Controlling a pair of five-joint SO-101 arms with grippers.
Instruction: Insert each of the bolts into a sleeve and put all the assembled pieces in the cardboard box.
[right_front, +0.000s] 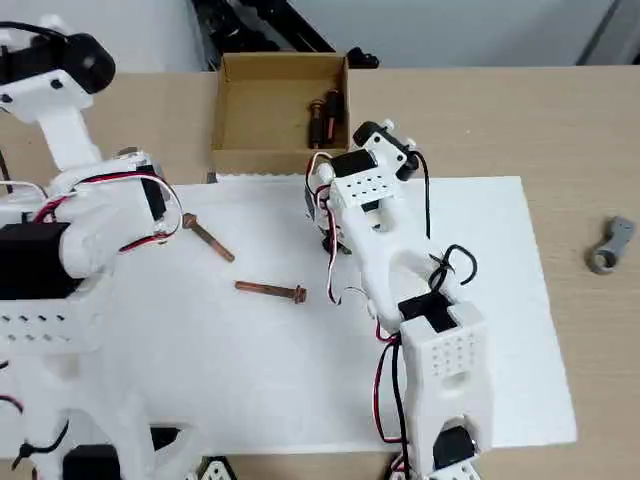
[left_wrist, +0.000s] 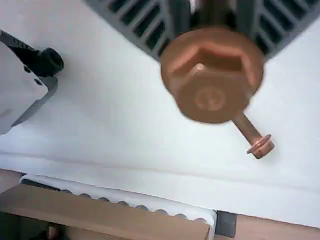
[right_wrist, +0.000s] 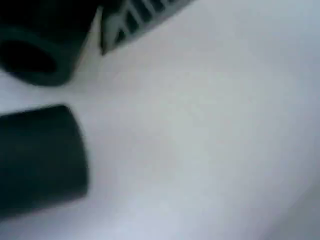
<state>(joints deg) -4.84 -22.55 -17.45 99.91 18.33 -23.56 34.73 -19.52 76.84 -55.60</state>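
– Closest up, what is that?

– Copper-coloured hex-head bolt (left_wrist: 212, 75), clamped in the left gripper (left_wrist: 207, 12). The ribbed dark fingers (left_wrist: 135, 22) are narrowed onto the shank just behind the head. The rest of the shank runs back between the fingers. I take it the bolt is held that way so the free end can slide into a sleeve.

– And the other bolts?

– A second copper bolt (right_front: 272, 290) lies flat near the middle of the white foam sheet, apart from both arms and with no sleeve on it. A third lies loose near the sheet's left edge.

– Where are the sleeves?

– Two short black tube sleeves (right_wrist: 37, 162) rest on the sheet close under the right gripper (right_front: 328, 228), towards the sheet's far edge. One lies on its side and the other (right_wrist: 35, 55) shows its open bore. Whether that gripper has hold of one, I cannot tell. It probably sits there to offer a sleeve to the bolt.

– And the box?

– An open brown cardboard box (right_front: 258, 105) stands just past the sheet's far edge. A few assembled bolt-and-sleeve pieces (right_front: 326, 117) lie against its right wall.

– Anything else?

– A small grey plastic part (right_front: 611, 245) lies on the wooden table (right_front: 560, 120), near its right edge.

– Any writing?

– No legible print anywhere.
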